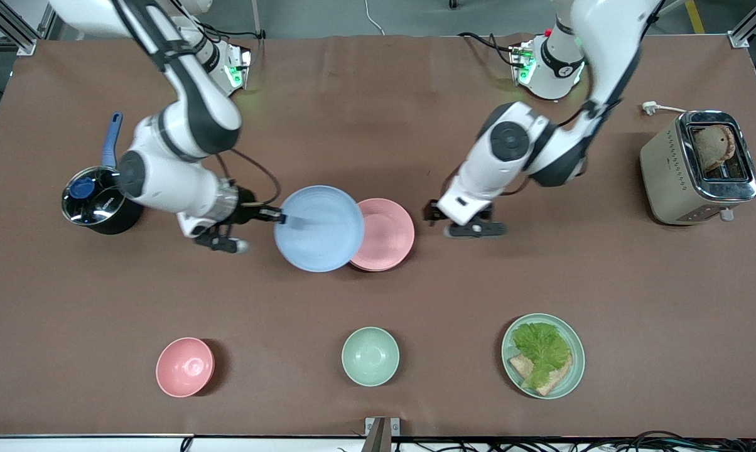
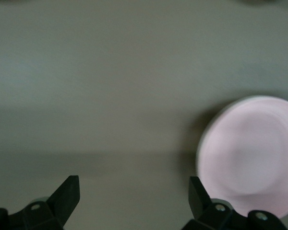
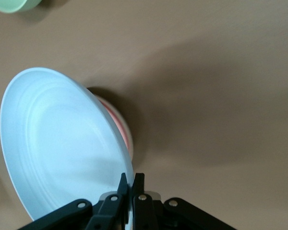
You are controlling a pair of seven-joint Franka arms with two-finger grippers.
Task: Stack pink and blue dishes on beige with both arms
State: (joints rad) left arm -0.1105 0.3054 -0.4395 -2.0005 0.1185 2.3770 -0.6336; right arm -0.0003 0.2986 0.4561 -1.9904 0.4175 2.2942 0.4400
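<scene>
My right gripper point(image 1: 282, 218) point(image 3: 133, 179) is shut on the rim of the light blue plate point(image 1: 318, 228) point(image 3: 62, 148). It holds that plate in the air, with the plate's edge over part of the pink plate point(image 1: 387, 233) point(image 2: 249, 153). The pink plate lies mid-table, and a thin cream rim that may be the beige plate point(image 3: 128, 136) shows under its edge; the rest is hidden. My left gripper point(image 1: 441, 221) point(image 2: 134, 184) is open and empty, well above the table beside the pink plate toward the left arm's end.
Near the front edge stand a pink bowl point(image 1: 184, 367), a mint bowl point(image 1: 370, 356) and a mint plate with lettuce and bread point(image 1: 543, 356). A black pot point(image 1: 95, 202) sits by the right arm. A toaster point(image 1: 698, 166) is at the left arm's end.
</scene>
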